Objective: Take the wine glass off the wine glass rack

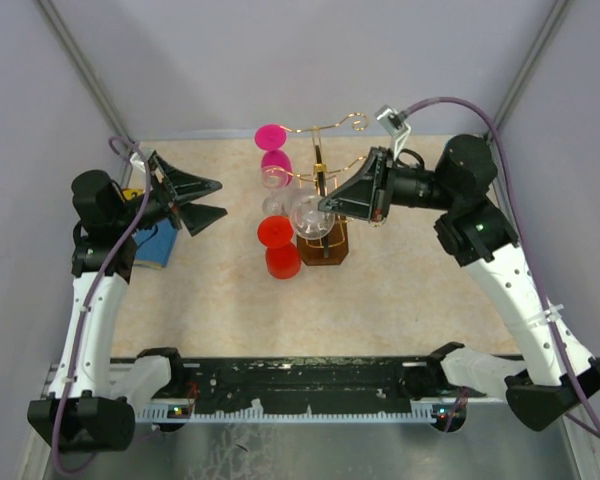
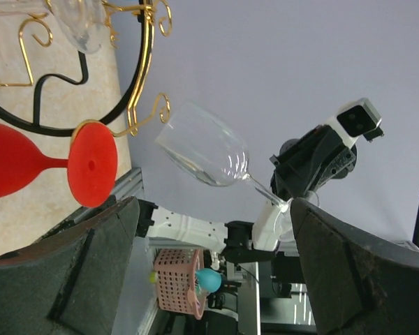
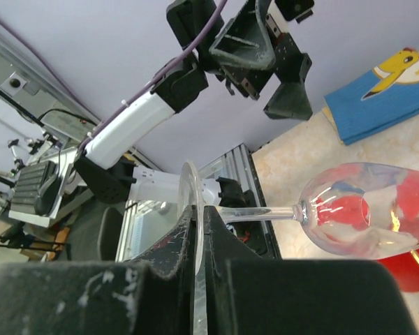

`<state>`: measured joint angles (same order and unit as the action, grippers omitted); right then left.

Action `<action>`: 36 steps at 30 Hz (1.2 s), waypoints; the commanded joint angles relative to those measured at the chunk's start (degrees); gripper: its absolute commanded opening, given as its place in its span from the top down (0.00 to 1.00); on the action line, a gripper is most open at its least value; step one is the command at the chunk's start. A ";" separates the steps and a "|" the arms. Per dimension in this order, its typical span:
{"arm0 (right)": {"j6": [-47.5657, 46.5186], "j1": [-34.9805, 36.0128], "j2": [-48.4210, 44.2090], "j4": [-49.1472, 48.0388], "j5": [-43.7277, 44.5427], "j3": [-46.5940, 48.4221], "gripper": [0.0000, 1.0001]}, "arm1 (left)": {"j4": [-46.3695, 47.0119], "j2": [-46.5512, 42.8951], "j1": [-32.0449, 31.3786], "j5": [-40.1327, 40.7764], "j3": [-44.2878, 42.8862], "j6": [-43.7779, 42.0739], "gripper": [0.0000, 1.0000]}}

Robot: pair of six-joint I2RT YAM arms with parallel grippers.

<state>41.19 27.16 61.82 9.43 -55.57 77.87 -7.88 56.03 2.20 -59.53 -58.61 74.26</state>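
The wine glass rack (image 1: 321, 175) of gold wire stands mid-table on a dark brown base (image 1: 325, 248). My right gripper (image 1: 326, 205) is shut on the foot of a clear wine glass (image 1: 308, 213) and holds it upside down over the rack. In the right wrist view the fingers (image 3: 185, 241) pinch the foot's rim and the bowl (image 3: 370, 209) points right. In the left wrist view the glass (image 2: 206, 148) hangs in the air just beside a gold scroll end (image 2: 156, 110). My left gripper (image 1: 206, 201) is open and empty, left of the rack.
A red glass (image 1: 279, 243) and a pink glass (image 1: 273, 150) hang on the rack's left side, with another clear glass (image 2: 84, 28) on it. A blue cloth (image 1: 156, 243) lies at the table's left. Grey walls close in the back and sides.
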 commanded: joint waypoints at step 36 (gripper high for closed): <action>-18.89 19.20 32.15 12.41 2.79 43.62 1.00 | 11.34 3.69 -2.98 0.78 3.63 15.45 0.00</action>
<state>27.03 43.90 92.88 20.43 -52.16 115.24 0.03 59.18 -0.34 -59.37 -56.75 87.61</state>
